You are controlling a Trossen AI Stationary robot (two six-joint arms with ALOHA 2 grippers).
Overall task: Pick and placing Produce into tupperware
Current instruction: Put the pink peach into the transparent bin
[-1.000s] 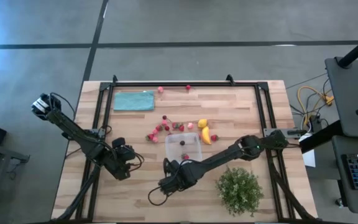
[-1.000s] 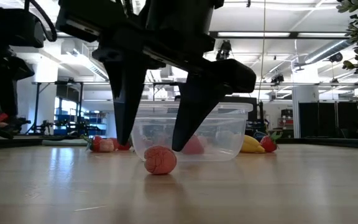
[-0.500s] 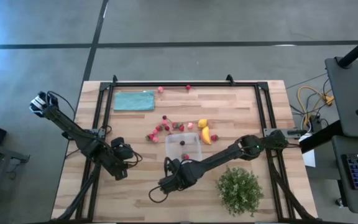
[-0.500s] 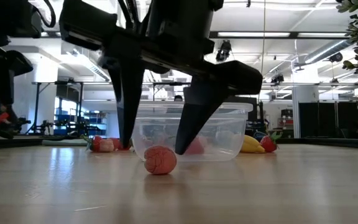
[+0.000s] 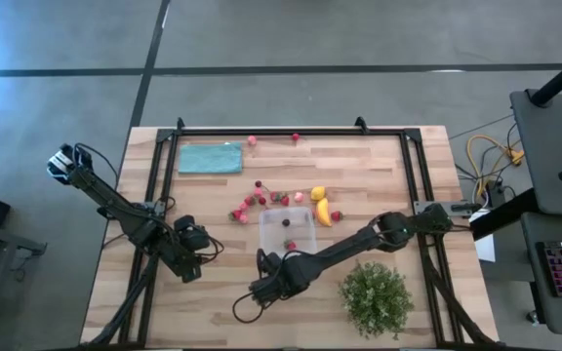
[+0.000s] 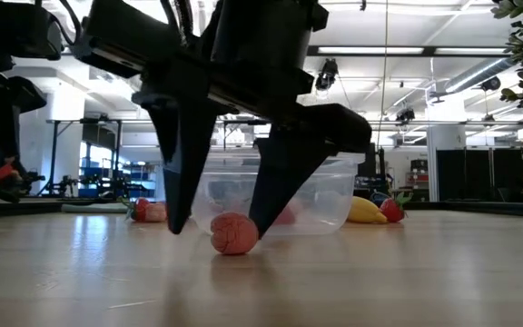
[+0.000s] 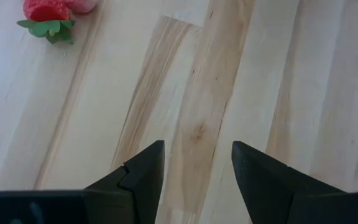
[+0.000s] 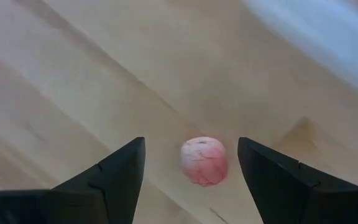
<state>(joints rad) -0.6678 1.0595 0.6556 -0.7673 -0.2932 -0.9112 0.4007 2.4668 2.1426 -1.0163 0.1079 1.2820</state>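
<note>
1. While lowering, right gripper (image 6: 218,227) now straddling pink berry (image 6: 234,233); fingertips nearer the wood than a second ago, jaws spread, narrowing slightly, pinching nothing.
2. Sitting untouched just in front of tupperware (image 5: 287,229); more produce (image 5: 259,200) lying beyond the box.
3. Idling at left edge: left gripper (image 5: 196,257), jaws parted, empty.
4. Likely closing on the berry next.
</note>
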